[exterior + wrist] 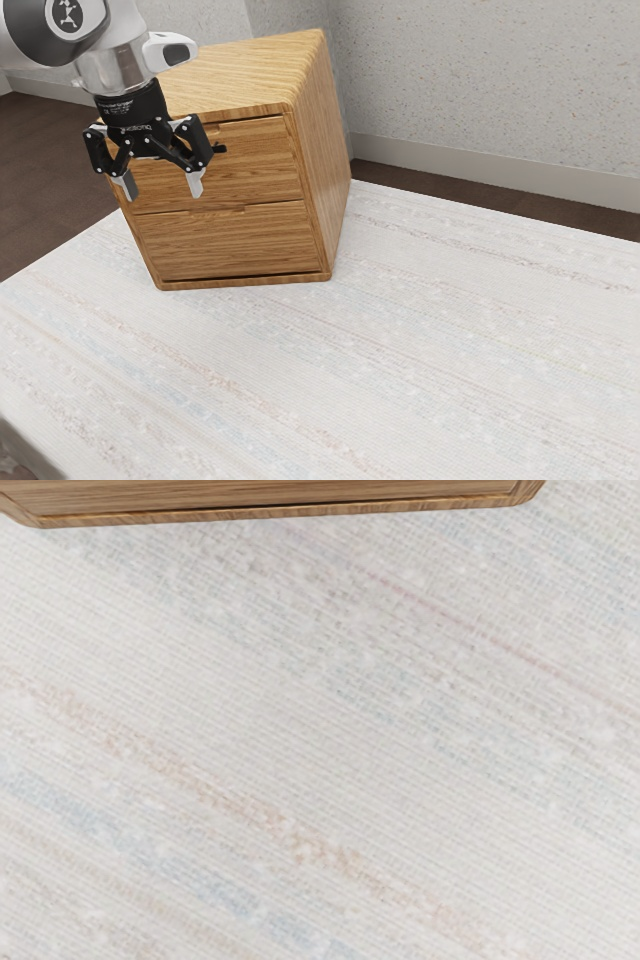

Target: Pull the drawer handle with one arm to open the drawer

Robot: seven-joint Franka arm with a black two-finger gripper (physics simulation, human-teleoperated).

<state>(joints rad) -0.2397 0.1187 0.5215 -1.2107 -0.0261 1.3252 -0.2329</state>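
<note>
Exterior, end effector: hangs fingers-down in front of the upper drawer's face; fingers spread wide, nothing between them; arm enters from the exterior view's upper left
Exterior, cabinet: two-drawer wooden box standing on the table, turned so its drawer fronts face the arm; that puts the pull direction toward the robot
Exterior, upper drawer: looks shut, front flush with the frame
Exterior, handle: small black bar near the drawer's top edge, partly hidden behind the end effector's body; the fingertips hang lower than it, so no grip yet
Exterior, lower drawer: looks shut; its own handle a thin wooden strip at its top edge
Exterior, judgement: wide opening suits an approach stage; the hand would likely need to rise and turn toward the front before closing on the bar
Exterior, table: pale woven-looking surface with faint pink and blue streaks
Exterior, room: speckled grey wall; light skirting board; dark wood floor
Wrist, cabinet: bottom edge of the wooden box seen from above, just ahead of the hand
Wrist, table: same pale weave directly under the hand; confirms the camera looks straight down, not at the drawer front
</note>
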